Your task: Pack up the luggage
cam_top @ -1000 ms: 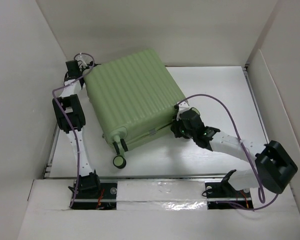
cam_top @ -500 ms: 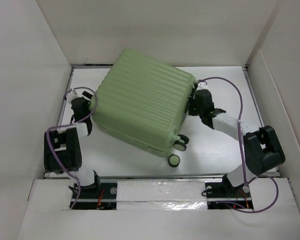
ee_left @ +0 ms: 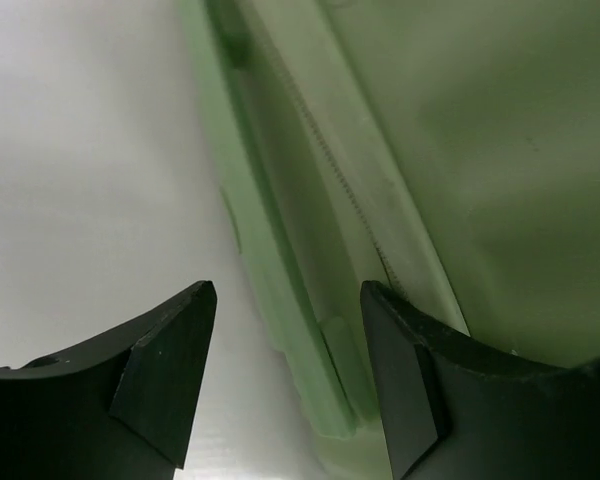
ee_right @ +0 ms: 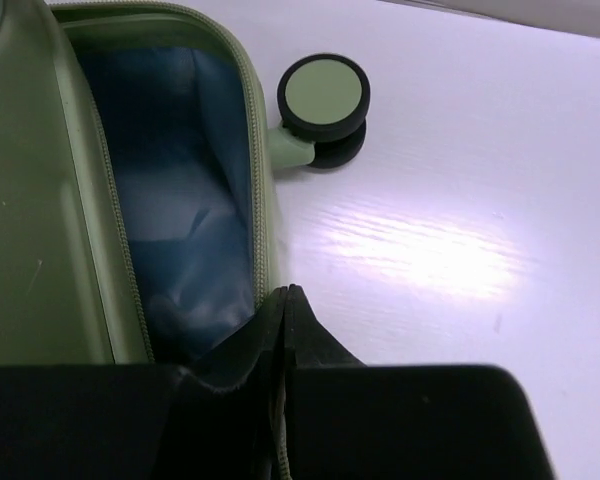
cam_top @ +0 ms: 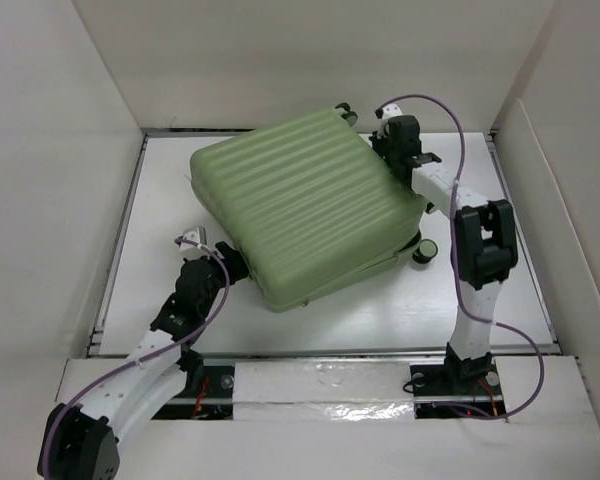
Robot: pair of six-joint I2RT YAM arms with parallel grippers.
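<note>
Right gripper [ee_right: 285,300] pinches the luggage [cam_top: 300,215] rim, left gripper [ee_left: 285,300] sits half open astride its near corner, so align both halves first.

The luggage [cam_top: 305,215] is pale green, its shell ribbed in parallel ridges. Its lining [ee_right: 175,190] is blue. The wheel [ee_right: 323,95], upper centre, is black with a pale green cap. The worktop [cam_top: 150,230] is white. The left hand [ee_left: 285,300] and right hand [ee_right: 283,300] are black. The arms [cam_top: 130,385] are white with black joints, and the cables [cam_top: 451,111] are purple.
</note>
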